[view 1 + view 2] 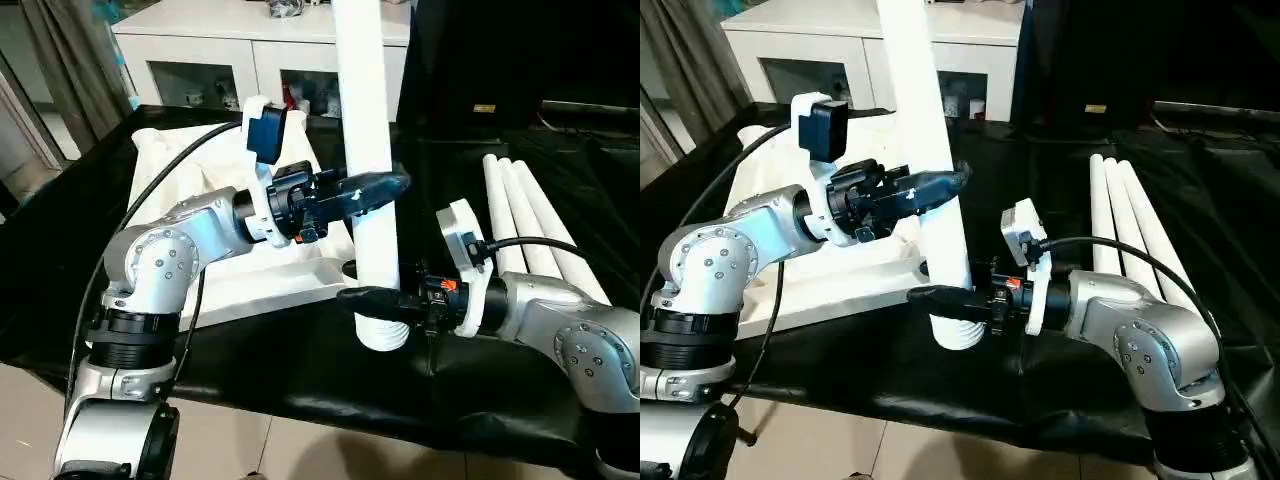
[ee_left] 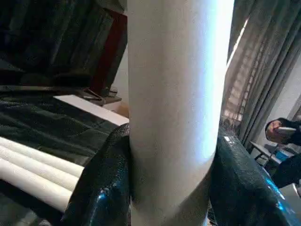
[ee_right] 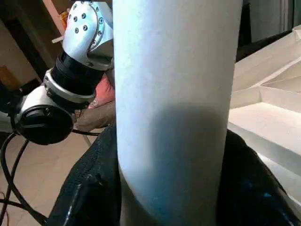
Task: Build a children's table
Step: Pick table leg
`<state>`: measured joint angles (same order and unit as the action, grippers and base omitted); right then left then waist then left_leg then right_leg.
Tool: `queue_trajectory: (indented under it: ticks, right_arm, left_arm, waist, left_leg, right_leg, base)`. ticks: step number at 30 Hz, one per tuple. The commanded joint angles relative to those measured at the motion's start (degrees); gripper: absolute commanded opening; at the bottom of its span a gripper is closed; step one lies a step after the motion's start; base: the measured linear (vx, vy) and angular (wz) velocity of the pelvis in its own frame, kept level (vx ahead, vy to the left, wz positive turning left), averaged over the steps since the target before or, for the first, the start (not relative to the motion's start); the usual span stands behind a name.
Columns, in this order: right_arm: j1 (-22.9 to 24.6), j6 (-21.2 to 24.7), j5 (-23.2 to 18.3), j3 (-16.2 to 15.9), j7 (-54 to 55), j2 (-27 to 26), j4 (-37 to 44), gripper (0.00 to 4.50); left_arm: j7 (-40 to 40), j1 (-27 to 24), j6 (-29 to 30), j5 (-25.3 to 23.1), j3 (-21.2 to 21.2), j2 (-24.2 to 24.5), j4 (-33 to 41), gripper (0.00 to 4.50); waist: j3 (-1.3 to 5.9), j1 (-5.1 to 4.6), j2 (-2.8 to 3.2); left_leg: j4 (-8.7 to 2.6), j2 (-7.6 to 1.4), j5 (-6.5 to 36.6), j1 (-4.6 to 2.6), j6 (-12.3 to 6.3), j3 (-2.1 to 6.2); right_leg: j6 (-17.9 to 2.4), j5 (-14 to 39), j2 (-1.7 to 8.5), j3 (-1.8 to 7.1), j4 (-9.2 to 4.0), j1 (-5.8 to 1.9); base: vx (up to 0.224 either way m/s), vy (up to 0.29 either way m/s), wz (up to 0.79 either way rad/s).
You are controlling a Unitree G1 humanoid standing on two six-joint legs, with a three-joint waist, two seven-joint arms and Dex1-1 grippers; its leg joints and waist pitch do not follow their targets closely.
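Around the upright leg (image 1: 368,150) both grippers were closed. The left gripper (image 1: 372,190) clamped it at about mid-height, its black fingers (image 2: 101,183) pressed on both sides of the white tube. The right gripper (image 1: 375,300) gripped the same leg lower, just above its ribbed bottom end. The leg stood almost vertical, long axis up and down, thick end down near the front corner of the tabletop (image 1: 190,180), which lay with its ribbed underside up on the black-draped work table (image 1: 300,375). Three spare legs (image 1: 535,215) lay side by side on the cloth to the robot's right, pointing away from it, well apart from the standing one.
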<state>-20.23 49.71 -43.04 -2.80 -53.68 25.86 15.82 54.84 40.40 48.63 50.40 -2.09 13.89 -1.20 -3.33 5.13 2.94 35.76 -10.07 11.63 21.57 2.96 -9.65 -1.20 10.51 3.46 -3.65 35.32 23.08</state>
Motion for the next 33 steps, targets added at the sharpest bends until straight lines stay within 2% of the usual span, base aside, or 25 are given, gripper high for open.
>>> queue_trajectory:
  ticks: [1,2,4,5,6,7,9,10,11,13,14,15,16,18,20,21,22,24,28,30,31,33]
  right_arm:
    - [-0.1,0.7,0.3,0.2,1.9,-0.2,-0.3,2.07]
    - [0.0,-0.1,1.7,-0.1,3.9,-0.9,-0.3,2.06]
    - [0.0,-0.6,2.7,-0.2,5.1,-1.2,-0.3,2.05]
    - [-0.8,-3.6,8.9,-2.1,11.5,-3.0,-1.1,2.04]
    - [-1.1,-4.5,10.8,-2.7,13.4,-3.5,-1.3,2.04]
    - [-1.5,-6.1,13.6,-3.4,16.5,-4.6,-1.7,2.04]
    - [-1.9,-6.2,15.5,-3.9,19.6,-5.7,-2.0,2.04]
    - [-2.3,-6.7,18.6,-5.3,24.8,-8.2,-1.5,2.03]
    - [-2.3,-6.3,20.9,-7.1,28.9,-10.1,-0.6,2.03]
    - [-2.2,-6.1,22.7,-8.4,32.0,-11.8,-0.2,2.02]
    - [-2.3,-5.7,24.0,-10.0,32.8,-11.9,0.2,2.02]
    - [-2.3,-5.2,25.0,-11.2,33.3,-11.9,0.5,2.02]
    - [-2.5,-4.8,25.8,-11.7,34.5,-12.5,0.6,2.02]
    - [-2.5,-4.7,26.5,-11.9,35.5,-13.3,0.5,2.01]
    - [-3.0,-3.8,27.6,-11.0,39.1,-16.1,0.1,2.01]
    - [-3.4,-3.8,28.4,-10.5,41.0,-17.4,-0.2,2.01]
    - [-3.5,-3.9,29.1,-10.2,42.5,-18.4,-0.6,2.01]
    - [-3.6,-4.1,29.5,-10.2,43.2,-18.7,-0.7,2.01]
    - [-3.7,-4.8,29.7,-10.6,43.1,-18.4,-0.7,2.00]
    - [-4.0,-6.4,31.6,-11.2,43.5,-18.2,-0.8,2.00]
    - [-4.0,-6.9,31.8,-11.2,43.4,-18.3,-0.9,2.56]
    - [-3.6,-6.6,29.1,-9.7,41.5,-19.3,-0.5,2.70]
  left_arm:
    - [-3.2,1.8,-0.5,-0.3,-1.3,-1.1,-1.2,2.57]
    - [-6.9,2.4,-1.3,-1.4,-2.4,-2.3,-2.8,2.57]
    - [-8.2,2.5,-2.1,-2.0,-2.8,-2.7,-3.2,2.77]
    - [-15.7,2.1,-4.7,-6.8,-2.8,-4.0,-2.9,2.92]
    - [-18.4,2.0,-5.4,-8.7,-2.5,-4.4,-2.6,2.99]
    - [-22.8,1.9,-5.3,-11.8,-1.8,-4.7,-2.5,3.00]
    - [-26.2,1.8,-4.8,-13.8,-1.4,-4.9,-2.3,3.23]
    - [-31.1,0.9,-4.5,-16.7,-0.8,-5.7,-1.4,3.33]
    - [-34.5,0.0,-4.0,-17.4,-1.1,-7.2,-0.5,3.37]
    - [-36.7,-0.4,-4.6,-17.8,-1.1,-8.6,-0.3,3.37]
    - [-38.0,-0.4,-4.8,-17.8,-1.4,-9.5,-0.8,3.37]
    - [-38.9,-0.3,-4.9,-17.8,-1.7,-10.1,-1.1,3.21]
    - [-40.4,-0.1,-5.0,-18.2,-2.2,-10.5,-1.7,3.13]
    - [-41.7,0.0,-5.1,-18.7,-2.5,-11.0,-2.0,3.05]
    - [-45.1,0.9,-5.3,-18.3,-5.2,-12.6,-3.2,2.92]
    - [-47.6,1.5,-5.3,-17.5,-7.4,-13.8,-4.0,2.69]
    - [-49.3,1.7,-5.8,-17.6,-8.5,-14.5,-4.5,2.69]
    - [-50.1,1.8,-6.5,-17.9,-8.9,-15.0,-4.6,2.65]
    - [-50.0,1.9,-6.4,-16.4,-9.3,-15.8,-4.3,2.27]
    - [-48.9,2.2,-6.8,-15.8,-9.5,-15.9,-4.5,2.17]
    - [-48.6,2.2,-6.7,-15.6,-9.4,-15.9,-4.5,2.08]
    - [-46.9,2.0,-6.0,-15.4,-8.8,-15.6,-3.9,1.99]
  waist:
    - [4.40,0.06,-0.36]
    - [4.41,0.09,-0.32]
    - [4.44,0.12,-0.41]
    - [4.38,-0.04,-0.28]
    - [4.26,-0.20,-0.20]
    - [4.39,-0.28,-0.38]
    - [4.39,-0.46,-0.46]
    - [4.41,-0.52,-0.33]
    - [4.40,-0.73,-0.37]
    - [4.46,-0.78,-0.53]
    - [4.44,-0.75,-0.47]
    - [4.51,-0.68,-0.37]
    - [4.46,-0.67,-0.19]
    - [4.39,-0.78,-0.18]
    - [4.37,-0.73,0.12]
    - [4.36,-0.82,0.05]
    - [4.36,-0.94,0.09]
    - [4.39,-0.92,0.08]
    - [4.44,-0.86,0.09]
    - [4.42,-0.88,0.18]
    - [4.39,-0.92,0.06]
    - [4.32,-1.07,0.09]
  left_leg:
    - [-3.81,-2.29,3.3,-0.26,-1.91,0.84]
    - [-3.71,-2.16,3.3,-0.28,-1.88,0.79]
    - [-3.75,-2.19,3.3,-0.23,-1.57,0.87]
    - [-3.81,-2.38,3.4,-0.18,-0.96,0.97]
    - [-3.90,-2.41,3.7,-0.20,-0.50,1.03]
    - [-3.84,-2.31,3.9,-0.33,0.00,0.98]
    - [-3.89,-2.11,4.0,-0.22,0.26,0.96]
    - [-3.91,-2.15,3.5,-0.21,0.24,1.01]
    - [-3.95,-2.18,3.2,-0.23,0.34,1.05]
    - [-3.89,-2.07,3.0,-0.17,0.24,0.98]
    - [-3.95,-2.06,3.2,-0.13,-0.06,0.96]
    - [-3.94,-2.18,2.9,-0.15,0.11,1.06]
    - [-3.95,-2.19,3.0,-0.22,0.23,1.07]
    - [-4.03,-2.18,4.1,-0.26,0.16,1.06]
    - [-4.05,-2.10,4.3,-0.12,0.27,1.11]
    - [-4.03,-2.10,4.4,-0.16,0.37,1.04]
    - [-4.03,-2.04,4.7,-0.19,0.65,1.09]
    - [-4.15,-2.13,5.0,-0.18,0.84,1.22]
    - [-4.09,-2.11,4.6,-0.16,0.69,1.19]
    - [-4.09,-2.11,4.7,-0.16,0.64,1.18]
    - [-4.07,-2.04,4.7,-0.09,0.65,1.13]
    - [-4.16,-2.08,5.6,-0.14,0.29,1.13]
  right_leg:
    - [-10.2,10.8,4.04,2.67,-4.00,-3.46]
    - [-10.4,10.6,4.06,2.64,-4.10,-3.50]
    - [-10.5,10.6,4.16,2.61,-4.12,-3.64]
    - [-10.2,10.4,4.13,2.62,-4.16,-3.45]
    - [-9.9,10.8,4.07,2.57,-4.23,-3.39]
    - [-9.3,11.1,4.09,2.62,-4.23,-3.51]
    - [-8.4,11.9,4.03,2.62,-4.29,-3.71]
    - [-8.2,11.5,4.02,2.66,-4.18,-3.58]
    - [-8.2,10.6,3.91,2.61,-4.21,-3.50]
    - [-8.5,10.1,3.96,2.67,-4.13,-3.61]
    - [-8.7,9.9,3.95,2.70,-4.18,-3.52]
    - [-8.8,9.5,3.93,2.66,-4.03,-3.56]
    - [-8.7,8.8,3.89,2.70,-4.00,-3.44]
    - [-8.5,9.2,3.88,2.71,-4.14,-3.38]
    - [-8.5,9.0,3.93,2.72,-4.16,-3.43]
    - [-8.5,8.8,3.86,2.73,-4.21,-3.34]
    - [-8.8,8.4,3.84,2.70,-4.18,-3.35]
    - [-8.5,8.5,3.97,2.71,-4.19,-3.46]
    - [-8.4,6.2,3.96,2.75,-4.00,-3.53]
    - [-8.5,6.2,3.96,2.74,-4.02,-3.49]
    - [-8.5,6.3,4.00,2.74,-4.08,-3.53]
    - [-8.4,7.4,4.00,2.75,-4.18,-3.48]
  base:
    - [0.000,0.000,0.00]
    - [0.000,0.000,0.00]
    - [0.000,0.000,0.00]
    - [0.000,0.000,0.00]
    - [0.000,0.000,0.00]
    - [0.000,0.000,0.00]
    - [0.000,0.000,0.00]
    - [0.000,0.000,0.00]
    - [0.000,0.000,0.00]
    - [0.000,0.000,0.00]
    - [0.000,0.000,0.00]
    - [0.000,0.000,0.00]
    - [0.000,0.000,0.00]
    - [0.000,0.000,0.00]
    - [0.000,0.000,0.00]
    - [0.000,0.000,0.00]
    - [0.000,0.000,0.00]
    - [0.000,0.000,0.00]
    - [0.000,0.000,0.00]
    - [0.000,0.000,0.00]
    - [0.000,0.000,0.00]
    - [0.000,0.000,0.00]
